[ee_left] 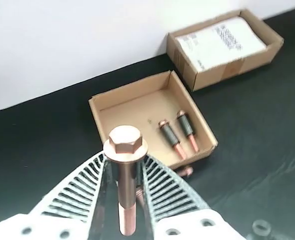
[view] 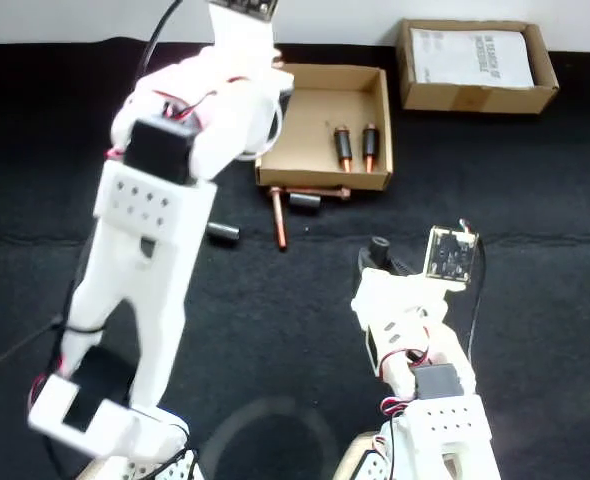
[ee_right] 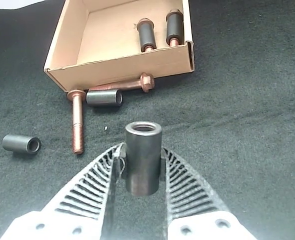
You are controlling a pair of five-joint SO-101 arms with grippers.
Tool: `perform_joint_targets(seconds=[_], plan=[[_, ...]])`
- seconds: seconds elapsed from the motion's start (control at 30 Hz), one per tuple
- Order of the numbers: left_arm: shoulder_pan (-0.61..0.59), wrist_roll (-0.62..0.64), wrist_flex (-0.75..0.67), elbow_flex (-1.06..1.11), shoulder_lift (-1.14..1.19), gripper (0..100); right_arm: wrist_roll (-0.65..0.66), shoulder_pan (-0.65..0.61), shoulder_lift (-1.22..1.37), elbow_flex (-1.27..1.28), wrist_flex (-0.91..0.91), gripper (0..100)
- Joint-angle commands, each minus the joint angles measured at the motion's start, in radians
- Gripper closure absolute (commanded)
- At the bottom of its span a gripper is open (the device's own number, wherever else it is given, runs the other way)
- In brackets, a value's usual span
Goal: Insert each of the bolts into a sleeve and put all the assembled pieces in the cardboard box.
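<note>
My left gripper is shut on a copper bolt, held high above the mat with its hex head toward the cardboard box. My right gripper is shut on a dark sleeve, standing upright with its bore open at the top; in the high view the sleeve sits at the tip of the right arm. The cardboard box holds two assembled pieces. In front of the box lie two loose bolts and two loose sleeves.
A second cardboard box with a white paper sheet stands at the back right. The black mat covers the table. The left arm's white body rises over the left half of the mat.
</note>
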Motion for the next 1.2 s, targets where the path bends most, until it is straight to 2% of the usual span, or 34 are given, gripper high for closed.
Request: perform_joint_targets(seconds=[0.0,0.17,0.43,0.57,0.67,0.97,1.17], plan=[[-0.008,-0.054,-0.02,0.165,-0.196,99,0.012,-0.008,-0.007,-0.004,-0.022,99.1],[-0.002,-0.084,-0.071,0.443,-0.397,99,0.012,-0.008,-0.007,-0.002,-0.022,99.1],[0.001,-0.081,-0.614,0.986,-0.668,99,0.054,-0.041,-0.008,-0.001,-0.053,99.1],[0.016,-0.08,-0.809,1.162,-0.736,99,0.083,-0.044,-0.008,0.042,-0.157,99.1],[0.018,-0.052,-0.888,1.221,-0.742,99,0.13,-0.062,-0.01,0.087,-0.231,99.1],[0.024,0.242,-1.049,1.236,-0.636,99,0.138,-0.064,-0.01,0.148,-0.433,99.1],[0.094,0.316,-1.089,1.234,-0.542,99,0.138,-0.096,-0.01,0.223,-0.581,99.1]])
